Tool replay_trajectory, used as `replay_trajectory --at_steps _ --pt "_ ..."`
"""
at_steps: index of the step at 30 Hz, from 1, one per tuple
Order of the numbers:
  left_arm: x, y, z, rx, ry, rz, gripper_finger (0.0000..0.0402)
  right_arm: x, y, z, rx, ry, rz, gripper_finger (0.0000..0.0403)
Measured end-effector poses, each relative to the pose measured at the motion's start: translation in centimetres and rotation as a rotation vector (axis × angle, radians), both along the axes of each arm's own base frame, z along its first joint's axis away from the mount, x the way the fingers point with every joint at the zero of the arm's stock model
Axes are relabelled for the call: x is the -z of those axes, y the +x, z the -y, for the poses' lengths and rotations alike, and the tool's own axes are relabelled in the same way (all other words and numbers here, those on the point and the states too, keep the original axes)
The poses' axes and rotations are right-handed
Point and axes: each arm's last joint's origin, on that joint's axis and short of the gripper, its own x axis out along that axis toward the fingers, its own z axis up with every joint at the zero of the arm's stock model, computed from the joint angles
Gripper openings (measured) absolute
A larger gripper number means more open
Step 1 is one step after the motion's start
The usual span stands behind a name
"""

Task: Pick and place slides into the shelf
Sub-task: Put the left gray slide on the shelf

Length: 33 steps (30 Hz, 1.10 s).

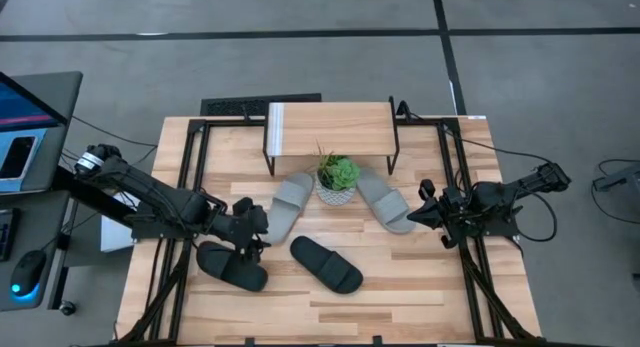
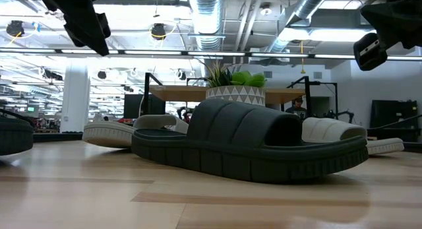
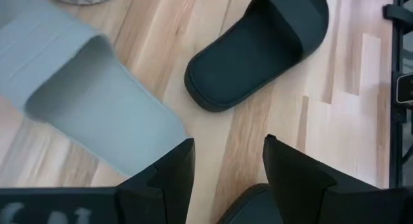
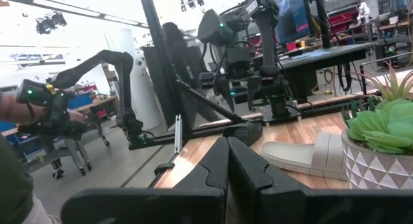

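Two light grey slides lie sole-down on either side of a potted plant: the left one (image 1: 289, 203) and the right one (image 1: 386, 199). One black slide (image 1: 326, 264) lies mid-table, another (image 1: 232, 266) nearer the left edge. The shelf (image 1: 330, 127) stands on its thin black legs at the far side. My left gripper (image 3: 226, 143) is open and hovers above the table between the left grey slide's heel (image 3: 97, 108) and the left black slide (image 3: 248, 201). My right gripper (image 4: 227, 145) is shut and hangs in the air by the right grey slide (image 4: 310, 156).
A potted plant (image 1: 338, 177) in a patterned white pot stands in front of the shelf, between the grey slides. Black frame rails (image 1: 190, 177) run along both table sides. A monitor and a mouse sit on a desk (image 1: 25, 117) off the left edge. Bare wood (image 1: 400, 307) lies along the near edge.
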Motion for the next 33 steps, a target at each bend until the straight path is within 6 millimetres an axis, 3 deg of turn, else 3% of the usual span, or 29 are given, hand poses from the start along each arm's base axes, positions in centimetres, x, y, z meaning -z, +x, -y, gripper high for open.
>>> replay_trajectory --at_steps 8,16,22,33 --pt "1.1 0.3 1.2 0.126 0.103 -0.042 0.0171 0.0 0.0 0.0 0.0 0.0 0.0 0.0" --pt "5.1 1.6 3.1 0.282 0.248 -0.2 0.0171 0.0 0.0 0.0 0.0 0.0 0.0 0.0" --pt "7.4 2.2 3.3 0.292 0.392 -0.273 0.0171 0.0 0.0 0.0 0.0 0.0 0.0 0.0" --pt "7.8 2.4 3.1 0.296 0.499 -0.269 0.0171 0.0 0.0 0.0 0.0 0.0 0.0 0.0"
